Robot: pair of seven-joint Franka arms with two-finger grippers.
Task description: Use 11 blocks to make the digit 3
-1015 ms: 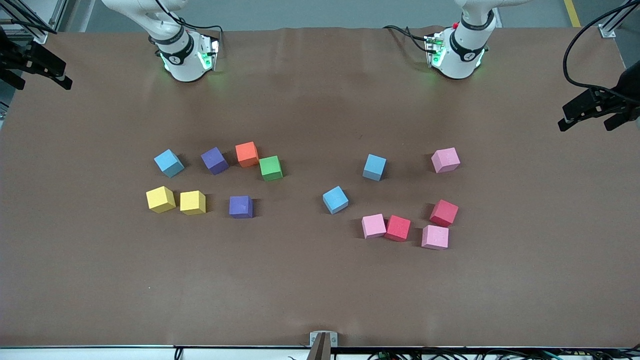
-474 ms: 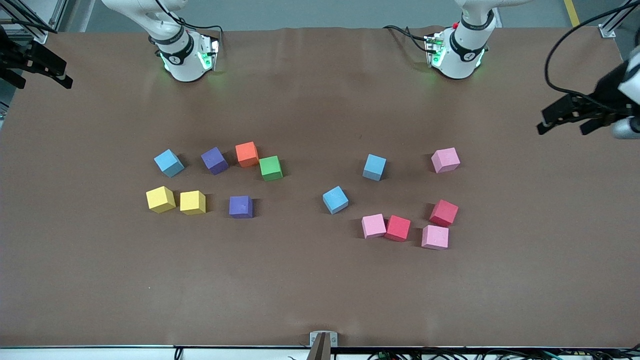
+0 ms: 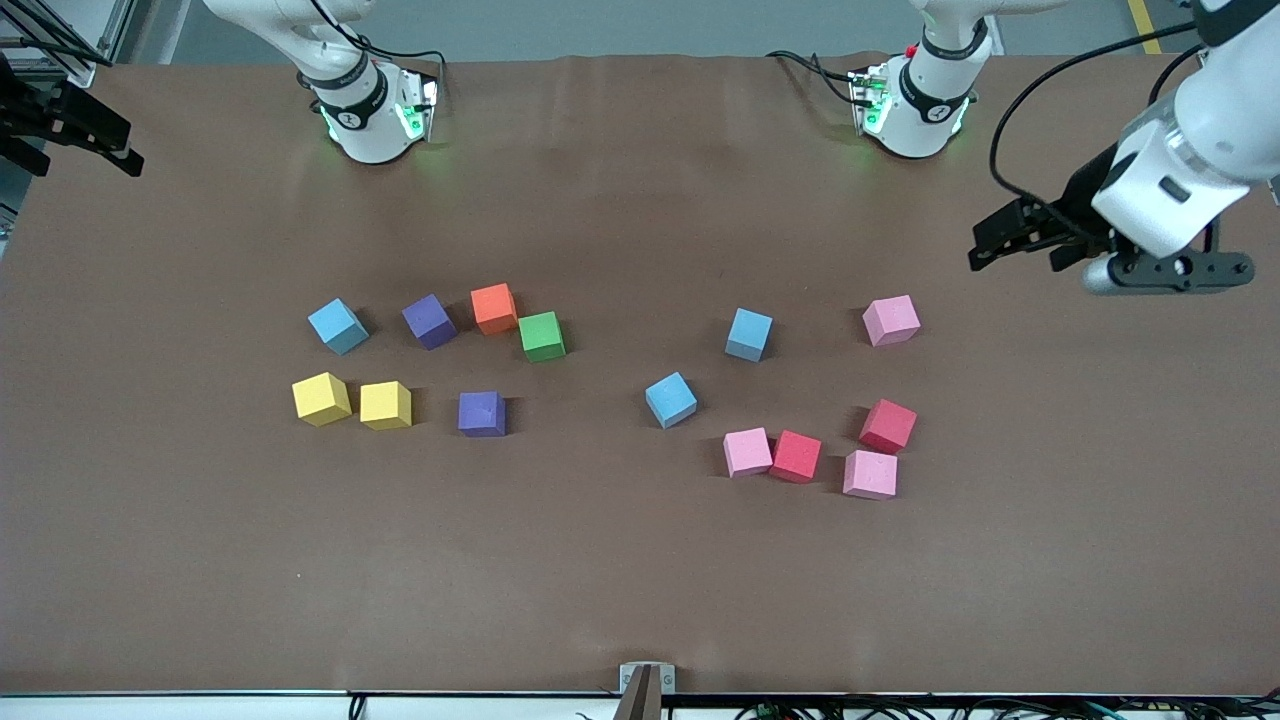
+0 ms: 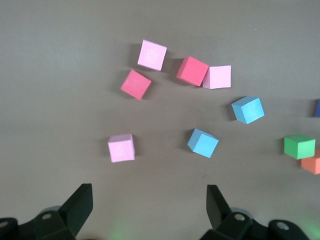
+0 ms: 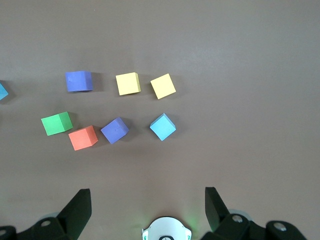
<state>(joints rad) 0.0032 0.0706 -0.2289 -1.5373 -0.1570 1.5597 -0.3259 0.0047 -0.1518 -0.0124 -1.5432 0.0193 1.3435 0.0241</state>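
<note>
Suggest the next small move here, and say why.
Probably bring the left gripper, open and empty over bare table at its arm's end, down over the nearest pink block. All the blocks lie scattered, so no figure is started. The right gripper, also open, waits at its own end.

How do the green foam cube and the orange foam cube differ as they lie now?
The green foam cube lies nearer the front camera than the orange foam cube. Green sits toward the left arm's end; orange sits next to a purple cube. They share size and matte foam, corners almost touching, neither gripped.
</note>
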